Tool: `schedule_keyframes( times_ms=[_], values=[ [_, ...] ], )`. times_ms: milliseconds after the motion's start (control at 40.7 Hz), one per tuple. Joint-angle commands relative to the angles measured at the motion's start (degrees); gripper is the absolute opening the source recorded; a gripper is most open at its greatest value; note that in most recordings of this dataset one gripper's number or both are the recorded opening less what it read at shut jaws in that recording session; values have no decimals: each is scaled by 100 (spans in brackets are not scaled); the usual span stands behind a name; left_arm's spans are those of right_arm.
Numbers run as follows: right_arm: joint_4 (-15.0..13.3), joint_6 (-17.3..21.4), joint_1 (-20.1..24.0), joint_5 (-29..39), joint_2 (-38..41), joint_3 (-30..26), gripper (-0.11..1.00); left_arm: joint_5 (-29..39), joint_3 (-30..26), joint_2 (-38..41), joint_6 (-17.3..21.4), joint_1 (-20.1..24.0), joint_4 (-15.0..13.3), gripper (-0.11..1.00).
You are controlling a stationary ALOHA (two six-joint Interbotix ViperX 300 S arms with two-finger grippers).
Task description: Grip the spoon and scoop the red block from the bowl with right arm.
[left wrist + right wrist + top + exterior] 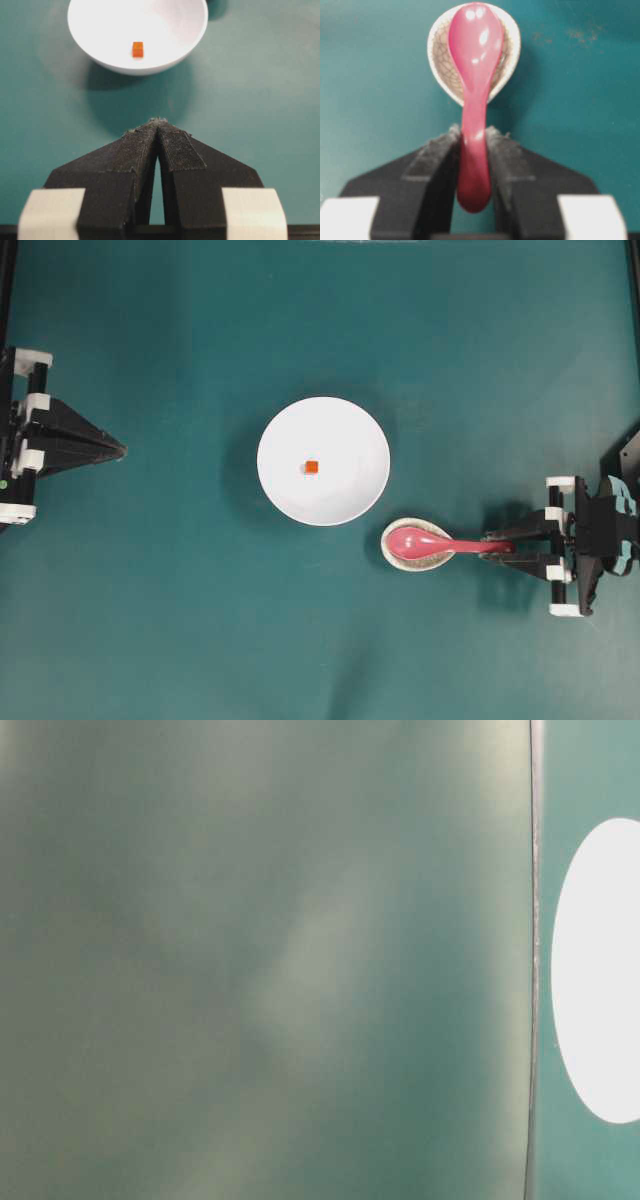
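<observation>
Two stages, you're in the first: gripping.
right gripper: pads flank the spoon handle, apparently touching; firm grip unconfirmed.
spoon: scoop rests in spoon rest, lower right of centre, overhead view.
red block: mid-bowl, untouched.
left gripper: closed, empty.
left to do: lift, scoop.

- Table-level view: almost wholly a blurred grey-green surface; nothing on it legible. The bowl shows as a featureless white oval cut off at 3 o'clock.
- Right-wrist view: spoon rest largely covered by the spoon; its speckle soft. Frame's 6 o'clock edge crops the gripper body.
- Left-wrist view: bowl rim cropped at 12 o'clock.
- Overhead view: both arms cut off, at 9 and 3 o'clock; red block too small for detail.
</observation>
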Motion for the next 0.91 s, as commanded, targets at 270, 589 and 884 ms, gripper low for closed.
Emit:
schedule_keyframes(
  times_ms=[270,589,884],
  values=[
    [-44,-9,26,-79,-26,-26,25,-18,-167,44,0,-9,18,0],
    [-35,-62,9,-44,-580,0,25,-9,-167,44,9,62,18,0],
    [-35,-721,-229,650,-1793,-26,25,-9,-167,44,0,97,18,0]
  ],
)
